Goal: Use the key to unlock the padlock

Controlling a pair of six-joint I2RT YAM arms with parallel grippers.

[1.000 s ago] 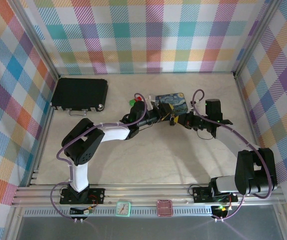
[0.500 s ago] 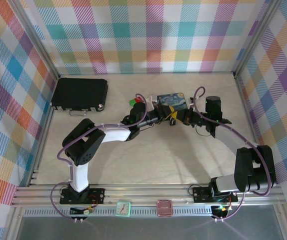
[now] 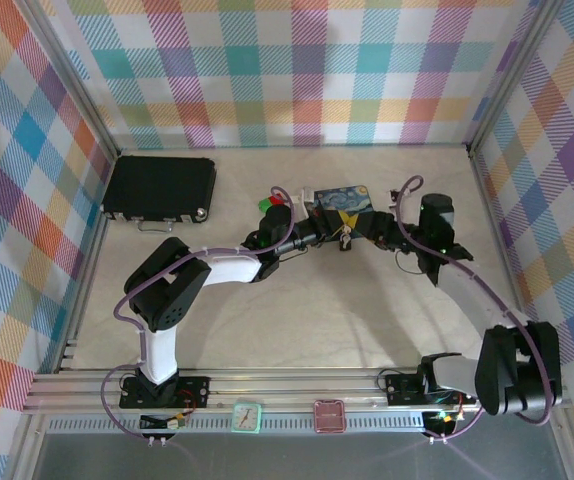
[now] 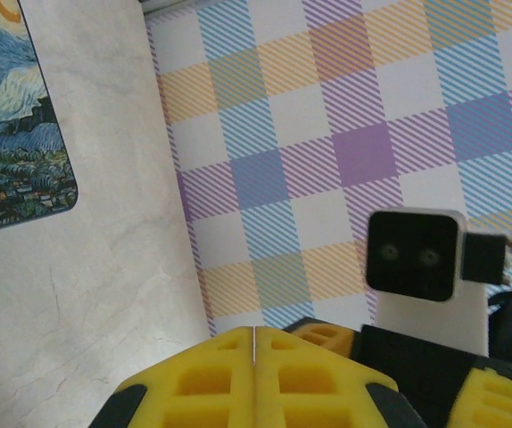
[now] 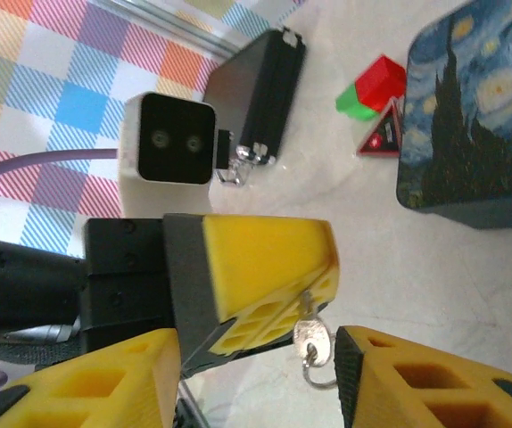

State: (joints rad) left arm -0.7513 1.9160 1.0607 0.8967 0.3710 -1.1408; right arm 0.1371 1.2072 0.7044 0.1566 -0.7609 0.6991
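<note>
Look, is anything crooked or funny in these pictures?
Only one thing: the key pokes out of the shut tips of the left end effector, and its little ring dangles between the open fingers of the right end effector. Nothing looks spilled or broken.

Overhead view looks down; close wrist views face each other, sharing blue tin (image 3: pixel 345 200)

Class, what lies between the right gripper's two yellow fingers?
The key hangs in that gap, pinched at the tip of the shut left gripper, whose yellow fingers also fill part of it. The right wrist view shows this.
</note>
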